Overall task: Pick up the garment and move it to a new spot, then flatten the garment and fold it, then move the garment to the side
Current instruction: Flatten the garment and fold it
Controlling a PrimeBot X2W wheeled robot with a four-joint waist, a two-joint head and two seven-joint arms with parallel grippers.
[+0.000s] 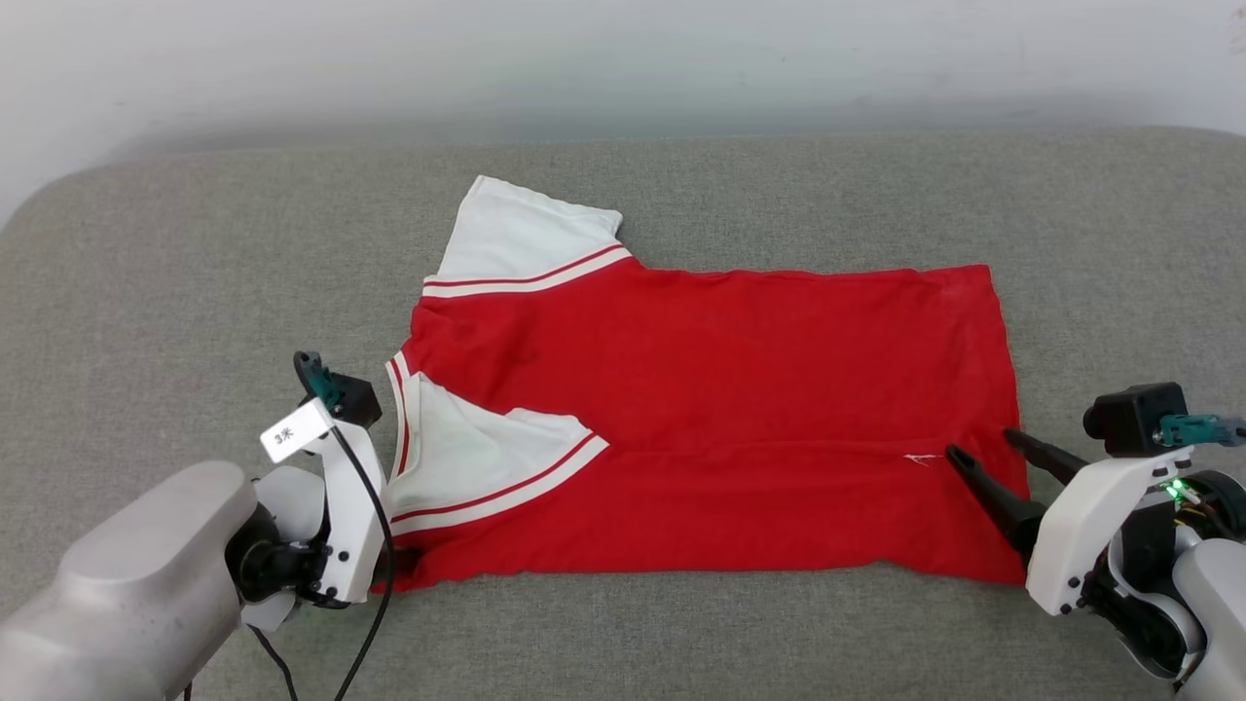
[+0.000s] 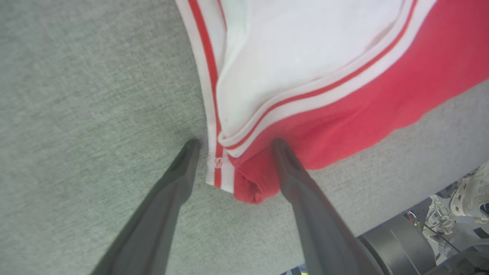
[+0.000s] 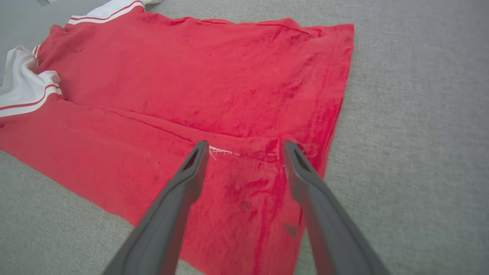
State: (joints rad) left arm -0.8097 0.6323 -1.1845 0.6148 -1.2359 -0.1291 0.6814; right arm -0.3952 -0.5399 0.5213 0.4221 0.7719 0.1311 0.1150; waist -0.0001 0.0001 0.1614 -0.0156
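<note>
Red cloth jersey with white sleeves (image 1: 720,389) on grey fabric table (image 1: 195,243); left tool (image 2: 233,143) straddles its sleeve corner, right tool (image 3: 246,143) over its hem, both spread apart.

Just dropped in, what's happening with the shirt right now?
The red jersey T-shirt lies spread on the grey cushion, its near long edge and near sleeve already folded over the body. The left hand is open, straddling the collar-end corner; the right hand is open over the hem-end corner. Neither grips yet.

white wrist tag (image 1: 295,431), reads "3米"
</note>
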